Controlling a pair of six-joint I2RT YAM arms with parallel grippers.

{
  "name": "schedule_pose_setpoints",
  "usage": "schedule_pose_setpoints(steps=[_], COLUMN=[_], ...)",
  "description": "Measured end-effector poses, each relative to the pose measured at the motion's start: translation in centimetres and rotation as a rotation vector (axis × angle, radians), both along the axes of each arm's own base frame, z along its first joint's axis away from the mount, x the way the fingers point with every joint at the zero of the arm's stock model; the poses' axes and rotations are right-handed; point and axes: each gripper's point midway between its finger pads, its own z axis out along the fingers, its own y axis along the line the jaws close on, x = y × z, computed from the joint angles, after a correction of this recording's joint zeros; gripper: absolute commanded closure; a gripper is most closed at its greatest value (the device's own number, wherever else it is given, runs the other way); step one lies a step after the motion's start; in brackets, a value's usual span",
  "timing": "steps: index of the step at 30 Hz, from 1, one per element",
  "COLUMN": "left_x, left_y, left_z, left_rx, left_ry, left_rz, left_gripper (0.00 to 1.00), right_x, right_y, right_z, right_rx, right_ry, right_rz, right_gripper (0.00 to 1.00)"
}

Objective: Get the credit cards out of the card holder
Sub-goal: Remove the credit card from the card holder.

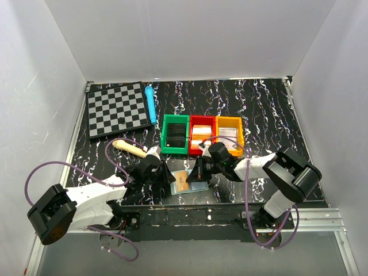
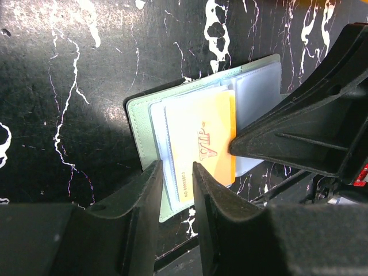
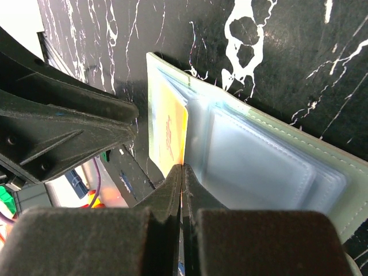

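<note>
Card holder: the card holder [image 1: 193,186] is lying open and flat on the bench [image 1: 259,115], close to the near edge and about midway along it, between the two grippers; its grey-green cover is facing down and its pale blue clear sleeves are facing up.
Card: an orange card [image 2: 204,144] printed "VIP" is sitting on the holder's left-hand panel, sticking partly out of its sleeve.
Left gripper: the left gripper [image 2: 176,171] is reaching in low from the holder's left, its fingers a little apart and straddling the holder's outer edge and a corner of the card, with a gap showing on both sides.
Right gripper: the right gripper [image 3: 182,172] is coming in from the holder's right with its fingers pressed together, pinching the inner edge of the orange card near the fold; a thin orange sliver is showing between the pads.
Far left corner: a chessboard [image 1: 115,109] is lying flat, with a blue pen [image 1: 150,103] just beside its right edge.
Middle of the bench: a green bin [image 1: 164,133], a red bin [image 1: 201,118] and an orange bin [image 1: 229,119] are standing in a touching row, just beyond the holder; the last two are holding pale flat items.
Left side: a pale stick [image 1: 129,148] is lying near the left arm.
</note>
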Motion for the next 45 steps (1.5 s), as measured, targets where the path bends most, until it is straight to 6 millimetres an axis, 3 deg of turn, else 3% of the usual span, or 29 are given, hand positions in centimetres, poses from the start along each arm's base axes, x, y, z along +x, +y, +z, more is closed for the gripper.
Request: schedule_pose_setpoints(steps=[13, 23, 27, 32, 45], left_x=[0.2, 1.0, 1.0, 1.0, 1.7], left_y=[-0.2, -1.4, -1.8, -1.8, -3.0], left_z=[-1.2, 0.0, -0.2, -1.1, -1.3], left_rx=[0.029, -0.027, -0.030, -0.011, -0.036], left_ry=[0.016, -0.025, -0.015, 0.017, 0.022], left_rz=[-0.012, -0.019, -0.027, -0.021, -0.013], left_gripper=[0.77, 0.79, 0.83, 0.99, 1.00], right_x=[-0.1, -0.2, -0.2, -0.2, -0.1], right_y=[-0.1, -0.3, -0.3, -0.3, -0.9], right_z=[-0.2, -0.1, -0.1, -0.1, -0.1], right_rx=[-0.021, -0.029, -0.030, -0.030, -0.060], right_ry=[0.005, -0.004, -0.004, -0.002, -0.009], right_rz=[0.010, 0.019, 0.019, 0.019, 0.000], right_gripper=[0.99, 0.99, 0.99, 0.99, 0.99])
